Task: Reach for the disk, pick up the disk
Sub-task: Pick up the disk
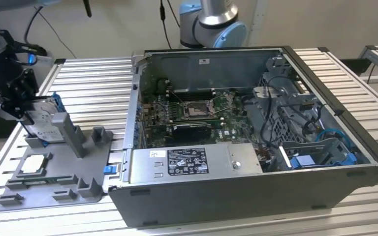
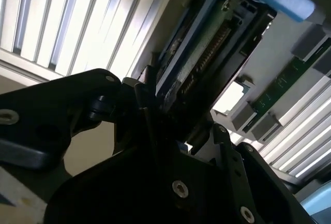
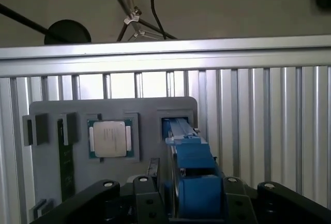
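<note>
Presently: disk (image 1: 42,116) not in grasp.
Both fingers (image 3: 146,194) are open around the disk, standing on edge at the grey tray (image 1: 47,196).

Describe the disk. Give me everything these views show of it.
The disk is a flat, silver-grey metal drive with a white label, framed by a bright blue plastic bracket. It stands on edge, leaning, in a slot of the grey fixture tray at the exterior view's left, apart from the open computer case. The hand is open around its upper end, black fingers on both sides of the bracket.
</note>
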Robot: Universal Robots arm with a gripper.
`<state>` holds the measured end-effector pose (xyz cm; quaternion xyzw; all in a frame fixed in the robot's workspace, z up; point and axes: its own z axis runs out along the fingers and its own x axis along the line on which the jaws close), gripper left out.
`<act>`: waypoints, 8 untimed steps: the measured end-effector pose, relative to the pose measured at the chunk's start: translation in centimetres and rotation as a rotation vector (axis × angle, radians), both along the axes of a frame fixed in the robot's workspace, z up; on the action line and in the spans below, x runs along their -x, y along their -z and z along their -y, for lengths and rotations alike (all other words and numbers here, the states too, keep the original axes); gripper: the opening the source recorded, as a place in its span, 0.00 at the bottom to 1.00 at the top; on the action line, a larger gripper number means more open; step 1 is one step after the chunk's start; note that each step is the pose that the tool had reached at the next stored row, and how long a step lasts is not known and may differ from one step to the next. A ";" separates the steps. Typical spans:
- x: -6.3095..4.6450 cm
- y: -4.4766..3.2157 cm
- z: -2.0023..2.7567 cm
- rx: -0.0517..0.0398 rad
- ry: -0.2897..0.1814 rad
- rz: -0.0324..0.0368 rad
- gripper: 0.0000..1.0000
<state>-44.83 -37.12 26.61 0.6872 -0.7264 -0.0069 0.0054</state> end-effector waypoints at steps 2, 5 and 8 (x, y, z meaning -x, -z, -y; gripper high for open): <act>0.0 0.31 0.00 -0.0008 0.000 0.0007 1.00; 0.0 0.57 0.00 -0.0017 0.000 0.0005 1.00; 0.0 0.66 0.00 -0.0078 0.000 0.0015 1.00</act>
